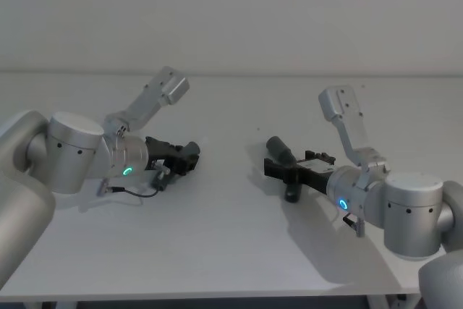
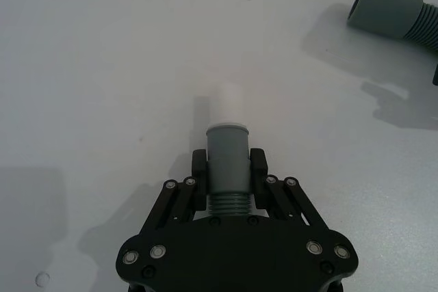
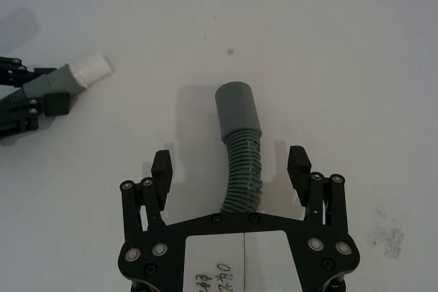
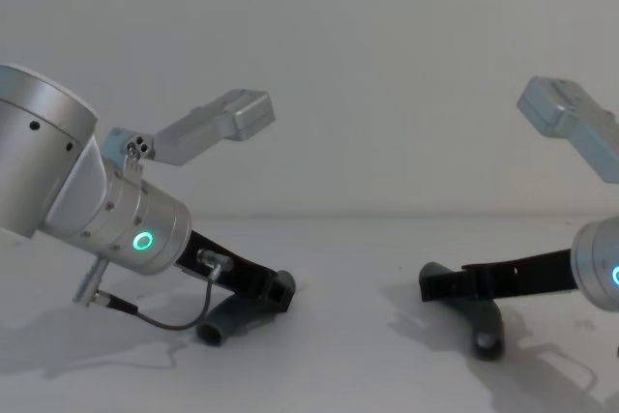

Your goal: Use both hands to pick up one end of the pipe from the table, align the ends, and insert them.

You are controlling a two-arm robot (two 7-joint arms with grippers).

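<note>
On the left part of the counter [image 1: 231, 251], the left pincer [image 2: 228, 162] is clenched on the narrow cuff [image 2: 226, 152] of 1 hose piece [image 4: 235, 317]. Its 2 fingers [image 2: 199, 163] press this cuff from both sides, and the pale tip [image 2: 228, 104] sticks out in front of them, over the counter. The ribbed rest of this piece goes down behind the fingers toward the counter surface; I cannot tell if it touches there. A green ring light [image 4: 143, 240] glows on the left wrist.

On the right part of the counter lies the 2nd hose piece [image 3: 244, 162], down on the surface. The right pincer [image 3: 230, 164] is released. Its fingers [image 3: 161, 167] stand wide, 1 on each side of the ribbed part, with a gap on both sides. The wide cuff [image 3: 236, 107] points away from the pincer's palm. The 2 pieces are well apart on the counter.
</note>
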